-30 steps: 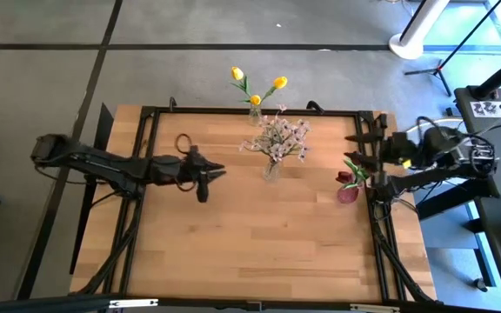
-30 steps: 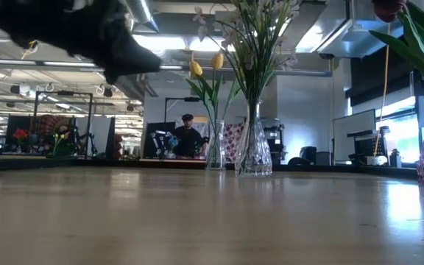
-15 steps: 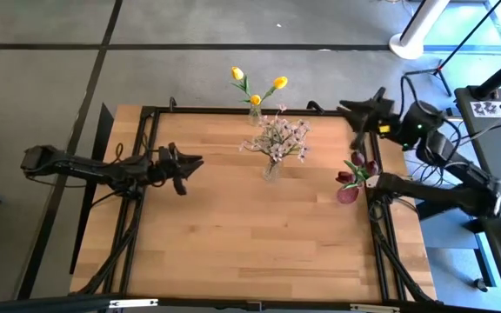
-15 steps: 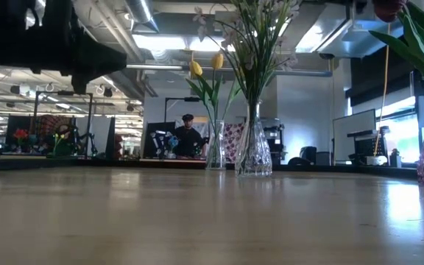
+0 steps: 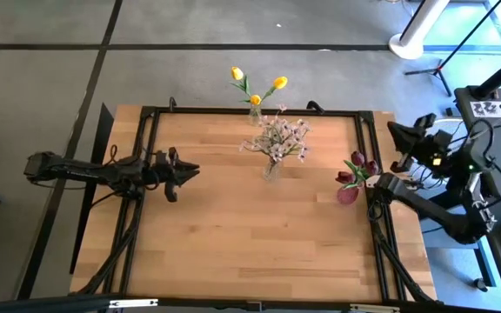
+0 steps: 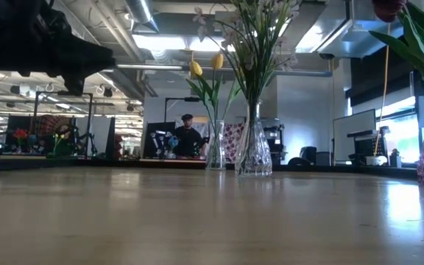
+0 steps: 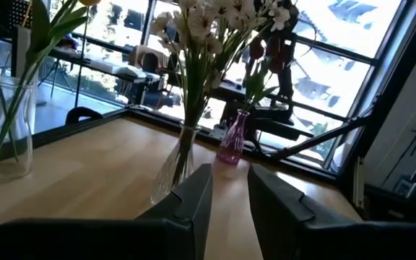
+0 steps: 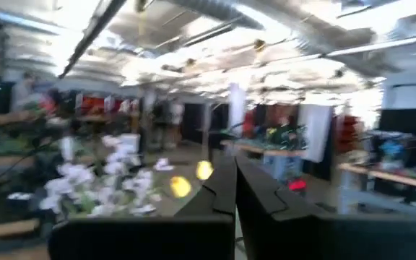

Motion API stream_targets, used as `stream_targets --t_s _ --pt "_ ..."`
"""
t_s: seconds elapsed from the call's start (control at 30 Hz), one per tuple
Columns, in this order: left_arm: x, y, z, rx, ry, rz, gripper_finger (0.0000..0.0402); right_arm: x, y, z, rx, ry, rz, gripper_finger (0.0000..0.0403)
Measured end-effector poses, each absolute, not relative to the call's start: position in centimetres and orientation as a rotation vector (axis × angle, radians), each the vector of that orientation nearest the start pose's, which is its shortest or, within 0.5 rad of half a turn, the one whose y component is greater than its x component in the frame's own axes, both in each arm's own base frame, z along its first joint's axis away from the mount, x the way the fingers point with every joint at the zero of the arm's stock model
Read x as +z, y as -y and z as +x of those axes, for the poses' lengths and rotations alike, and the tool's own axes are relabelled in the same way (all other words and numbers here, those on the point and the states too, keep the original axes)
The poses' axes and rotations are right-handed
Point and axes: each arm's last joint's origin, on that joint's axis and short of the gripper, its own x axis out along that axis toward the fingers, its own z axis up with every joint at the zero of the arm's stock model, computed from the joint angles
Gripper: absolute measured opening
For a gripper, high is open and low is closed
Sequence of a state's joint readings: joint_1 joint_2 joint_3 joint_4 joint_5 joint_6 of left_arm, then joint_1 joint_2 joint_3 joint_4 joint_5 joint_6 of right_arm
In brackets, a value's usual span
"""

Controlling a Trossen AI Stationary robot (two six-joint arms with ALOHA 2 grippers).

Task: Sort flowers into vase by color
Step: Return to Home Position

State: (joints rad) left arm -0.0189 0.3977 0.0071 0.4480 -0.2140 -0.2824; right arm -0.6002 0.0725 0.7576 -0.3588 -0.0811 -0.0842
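The clear vase (image 5: 271, 169) stands upright on the bench (image 5: 233, 243) and holds the white-pink sprays (image 5: 278, 137), which fan out wide above its neck. Just behind the clear vase, at the far edge, a second clear vase (image 5: 255, 114) holds the yellow tulips (image 5: 256, 86), three blooms on green stems that lean apart. To the right of the clear vase and a little nearer the front, well apart from it, the pink vase (image 5: 347, 194) carries the dark red tulips (image 5: 356, 165) with their green leaves. No flower lies loose anywhere around the clear vase; every stem sits in one of the three vases, one colour to each.

The left gripper (image 5: 196, 168) hangs in the air to the left of the clear vase, well apart from it and pointing toward it. Its fingers (image 7: 193, 202) are a little parted and hold nothing; beyond the gap the left wrist view shows the pink vase, and left of it, behind the left finger, the clear vase.

The right gripper (image 5: 401, 143) is to the right of the clear vase, out past the pink vase and raised. Its fingers (image 8: 255, 195) are pressed together with only a thin line between them, and they grasp nothing.

Far behind the clear vase, in the room, a person (image 6: 188, 138) sits at a desk.
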Motion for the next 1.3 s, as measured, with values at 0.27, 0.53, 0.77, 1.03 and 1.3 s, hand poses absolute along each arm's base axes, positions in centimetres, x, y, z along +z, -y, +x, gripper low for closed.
stream_targets --t_s 0.27,0.53,0.77,1.03,1.3 --pt "17.6 0.1 11.9 0.148 0.101 -0.255 0.0088 31.9 1.4 1.8 -0.646 0.329 -0.141 0.0003" --pt "17.6 0.6 11.9 0.116 0.094 -0.219 0.0088 27.7 4.0 4.2 -0.926 0.401 -0.078 0.0002" --pt "17.5 0.8 11.9 0.1 0.082 -0.193 0.0088 24.5 5.3 4.8 -1.2 0.334 -0.002 0.0001" --pt "17.3 1.5 11.9 0.042 0.049 -0.156 0.0088 21.0 6.1 5.2 -1.374 0.188 0.098 0.0001" --pt "17.3 2.1 11.8 -0.01 0.049 -0.123 0.0088 17.6 6.3 6.4 -1.18 0.065 0.178 0.0"
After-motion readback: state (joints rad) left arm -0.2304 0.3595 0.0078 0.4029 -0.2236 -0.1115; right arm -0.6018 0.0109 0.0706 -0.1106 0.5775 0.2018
